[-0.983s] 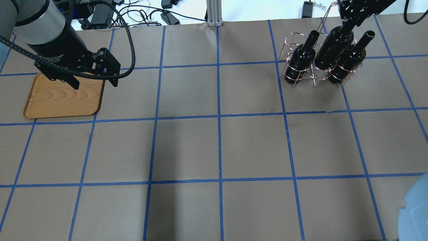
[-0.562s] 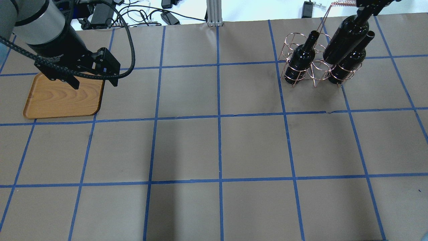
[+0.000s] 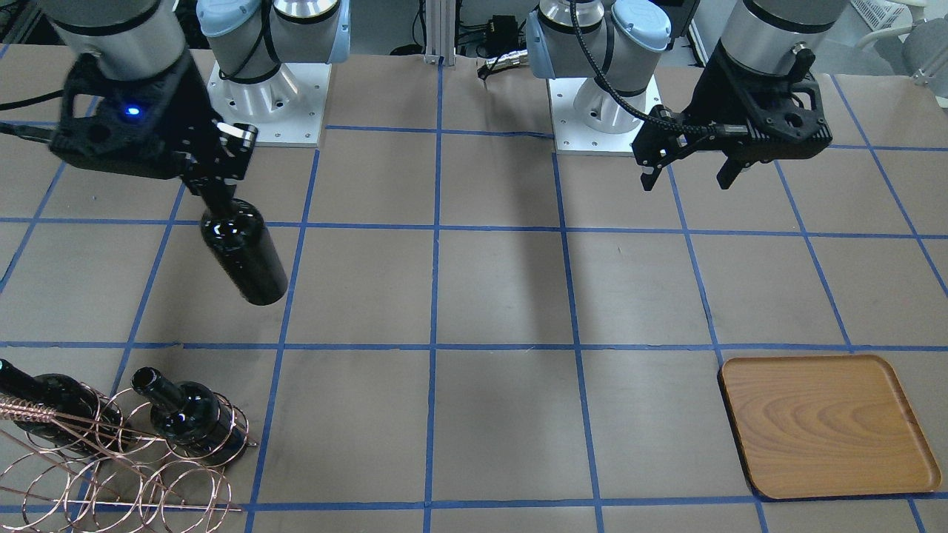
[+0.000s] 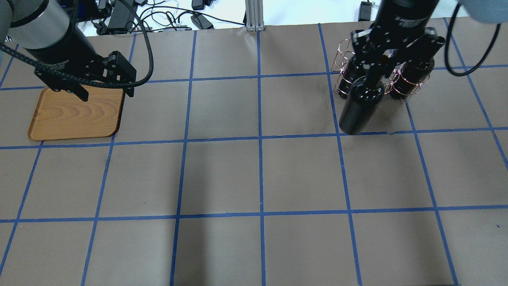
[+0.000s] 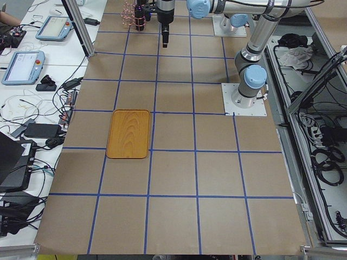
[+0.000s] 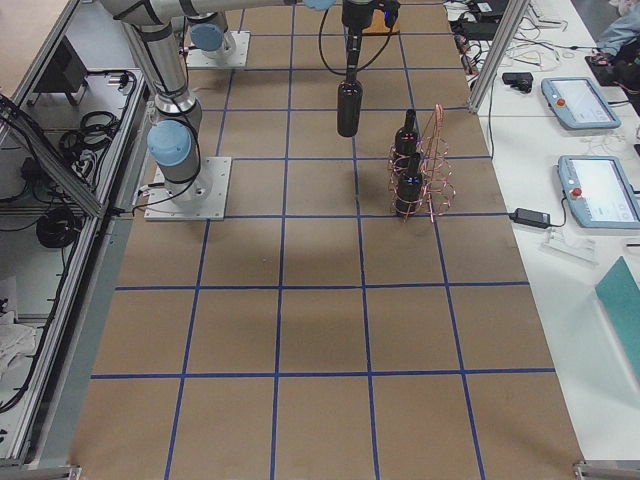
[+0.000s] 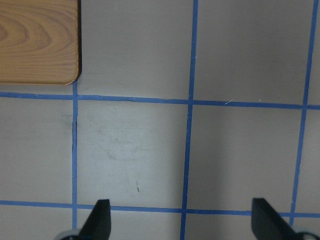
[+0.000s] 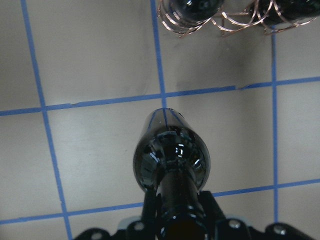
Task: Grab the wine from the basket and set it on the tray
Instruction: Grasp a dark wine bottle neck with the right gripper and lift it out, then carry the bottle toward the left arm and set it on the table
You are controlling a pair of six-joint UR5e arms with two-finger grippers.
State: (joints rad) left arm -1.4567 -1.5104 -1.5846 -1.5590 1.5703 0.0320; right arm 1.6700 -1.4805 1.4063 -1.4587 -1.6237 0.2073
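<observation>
My right claw (image 3: 215, 194) is clenched on the neck of one wine bottle (image 3: 246, 259). The bottle hangs under the claw with its bottom down, in the air above the table (image 4: 258, 178). It is outside the basket (image 3: 111, 474) and does not touch it. The basket stands on the table beyond this claw, on the side away from my base. Two other bottles (image 3: 194, 423) sit in its wire rings.

My left claw (image 3: 686, 178) is released. Its two fingers (image 7: 101, 220) are wide apart and only the table cover shows between them. It hovers above the table. The tray (image 3: 826, 426) lies flat on the table near this claw, a little beyond it, away from my base. The tray is well apart from my right claw and its bottle.
</observation>
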